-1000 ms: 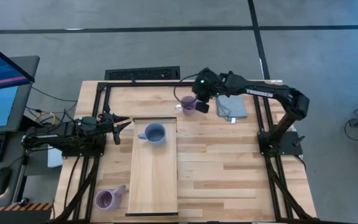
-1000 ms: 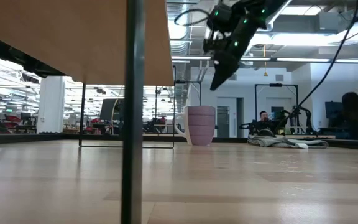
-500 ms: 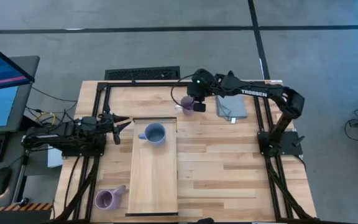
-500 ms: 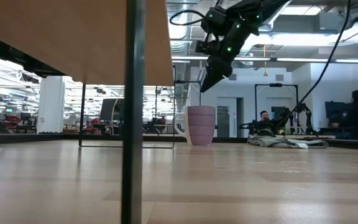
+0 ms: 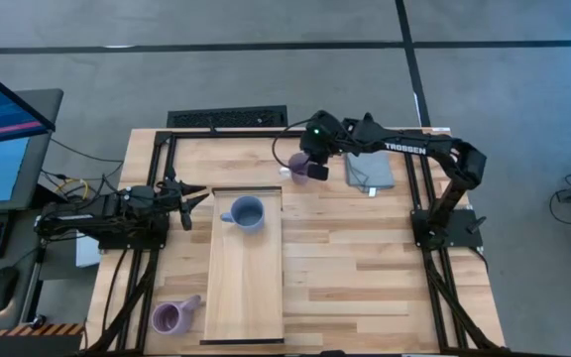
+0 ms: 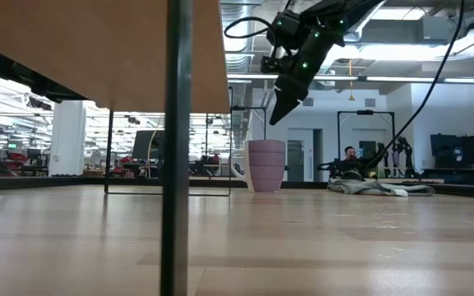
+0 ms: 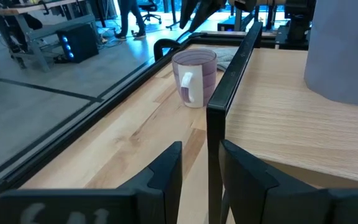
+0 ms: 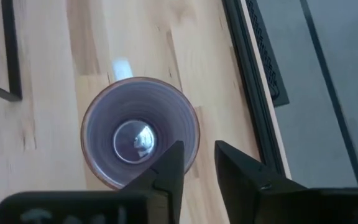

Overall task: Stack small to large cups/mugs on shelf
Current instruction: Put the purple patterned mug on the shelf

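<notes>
Over the back mug: the right gripper (image 5: 310, 167) hangs just above the purple mug at the back (image 5: 300, 167), not touching it. The low view shows air between its tips (image 6: 275, 117) and the mug's rim.
Right gripper's fingers: a small gap sits between them. In the right wrist view the two fingers (image 8: 166, 167) point down at one side of the mug's rim (image 8: 140, 133). They hold nothing.
Back mug: it stands upright on the table (image 5: 365, 258), near the far end of the shelf (image 5: 244, 288) but off it. Its mouth faces up and its handle is white (image 7: 187, 88).
Blue-grey mug: it (image 5: 245, 213) stands on the shelf, close to the shelf's far end.
Other purple mug: it (image 5: 171, 317) sits on the table just beside the near end of the shelf, on the left arm's side.
Shelf: a long pale board lying flat in the middle of the table, with a dark edge at each end.
Left gripper: it (image 5: 188, 194) waits at the left side of the table, pointing at the shelf. Its fingers (image 7: 166, 173) are a little apart and hold nothing.
Grey cloth: it (image 5: 370, 173) lies folded near the back of the table, under the right arm.
</notes>
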Tool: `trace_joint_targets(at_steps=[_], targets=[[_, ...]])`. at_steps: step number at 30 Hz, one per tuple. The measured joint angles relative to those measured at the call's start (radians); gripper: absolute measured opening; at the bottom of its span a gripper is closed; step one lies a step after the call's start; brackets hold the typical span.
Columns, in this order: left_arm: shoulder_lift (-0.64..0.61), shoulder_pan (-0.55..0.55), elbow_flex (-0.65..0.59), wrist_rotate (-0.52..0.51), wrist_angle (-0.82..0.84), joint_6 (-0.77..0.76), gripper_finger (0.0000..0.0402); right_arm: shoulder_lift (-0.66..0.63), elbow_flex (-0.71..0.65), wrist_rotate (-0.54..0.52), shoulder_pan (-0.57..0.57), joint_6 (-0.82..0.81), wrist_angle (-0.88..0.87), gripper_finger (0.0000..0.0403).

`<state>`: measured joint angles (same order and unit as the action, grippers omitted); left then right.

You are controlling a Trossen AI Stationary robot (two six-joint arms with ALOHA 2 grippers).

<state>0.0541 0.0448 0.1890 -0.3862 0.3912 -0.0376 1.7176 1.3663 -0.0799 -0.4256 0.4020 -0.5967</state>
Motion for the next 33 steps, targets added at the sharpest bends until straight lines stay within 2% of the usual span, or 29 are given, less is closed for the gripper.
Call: trace_joint_targets(at_steps=[8,13,16,22,27,30,33], targets=[[0.0,0.0,0.0,0.0,0.0,0.0,0.0098,0.0,0.0,0.0,0.002,-0.101,-0.004,0.0207],[0.0,0.0,0.0,0.0,0.0,0.0,0.0098,0.0,0.0,0.0,0.024,-0.107,-0.003,0.0237],[0.0,0.0,0.0,0.0,0.0,0.0,0.0098,0.0,0.0,-0.011,0.04,-0.146,-0.002,0.0242],[0.0,0.0,0.0,0.001,0.0,0.0,0.0098,0.0,0.0,-0.191,0.068,-0.425,-0.047,0.024],[0.0,0.0,0.0,0.001,0.0,0.0,0.0098,0.0,0.0,-0.207,0.068,-0.66,-0.065,0.024],[0.0,0.0,0.0,0.001,0.0,0.0,0.0098,0.0,0.0,-0.207,0.07,-0.69,-0.066,0.024],[0.0,0.0,0.0,0.001,0.0,0.0,0.0098,0.0,0.0,-0.207,0.068,-0.646,-0.064,0.024]])
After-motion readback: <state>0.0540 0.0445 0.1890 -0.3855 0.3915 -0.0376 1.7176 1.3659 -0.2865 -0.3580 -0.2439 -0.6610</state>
